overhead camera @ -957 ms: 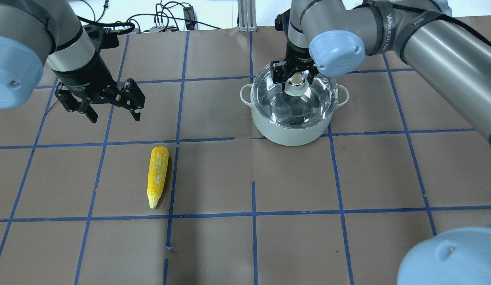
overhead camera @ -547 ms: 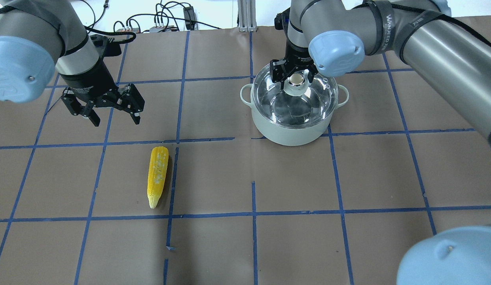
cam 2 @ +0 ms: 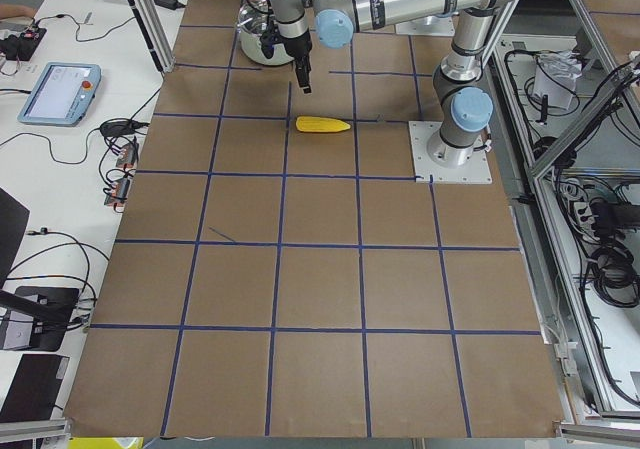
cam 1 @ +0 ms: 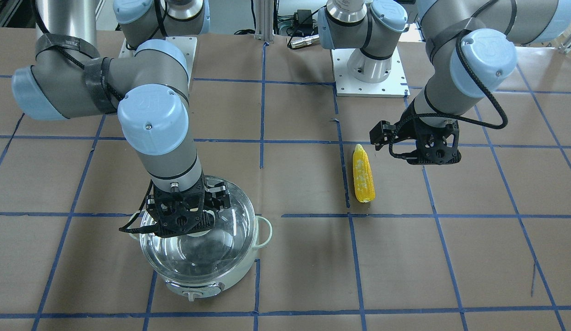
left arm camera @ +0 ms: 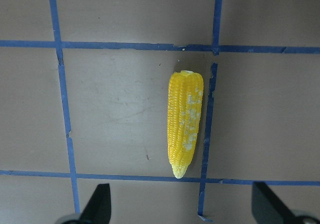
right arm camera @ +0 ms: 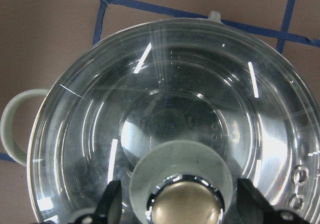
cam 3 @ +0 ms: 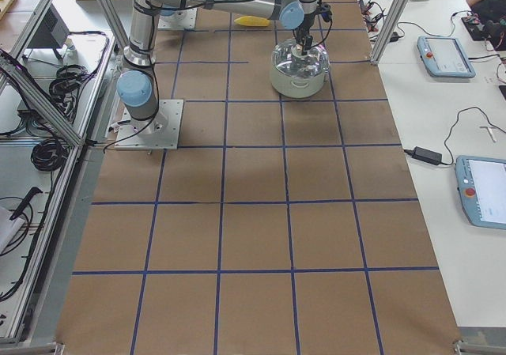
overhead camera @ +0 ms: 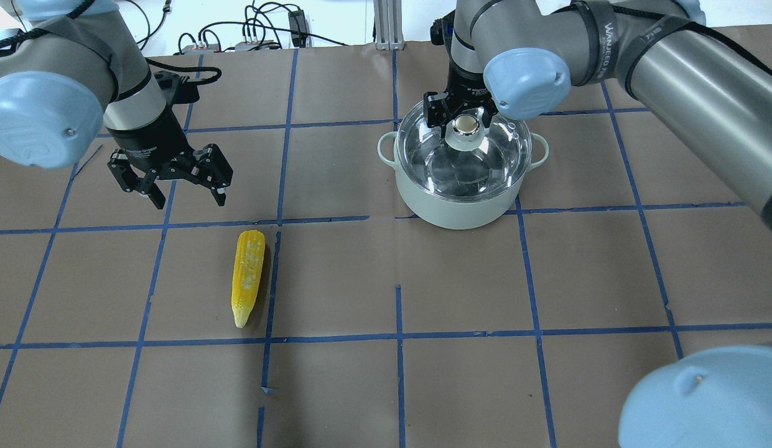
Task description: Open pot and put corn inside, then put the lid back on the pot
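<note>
The pot (overhead camera: pixel 461 202) stands on the right half of the table with the lid (overhead camera: pixel 485 163) on it; it also shows in the front view (cam 1: pixel 198 278). My right gripper (overhead camera: pixel 465 118) is open, its fingers either side of the lid's knob (right arm camera: pixel 184 201) and apart from it. The corn (overhead camera: pixel 247 277) lies flat on the paper at left, tapered end towards the robot. My left gripper (overhead camera: pixel 188 200) is open and empty, hovering beyond the corn's blunt end. In the left wrist view the corn (left arm camera: pixel 185 121) lies ahead of the open fingertips (left arm camera: pixel 100 200).
Blue tape lines grid the brown paper table (overhead camera: pixel 386 280). Cables and power gear (overhead camera: pixel 255 31) lie along the far edge beside an aluminium post (overhead camera: pixel 386 25). The right arm's elbow (overhead camera: pixel 703 398) looms at the near right corner.
My left gripper has moved nearer to the corn and turned a little, still open. My right gripper has stayed around the lid's knob.
</note>
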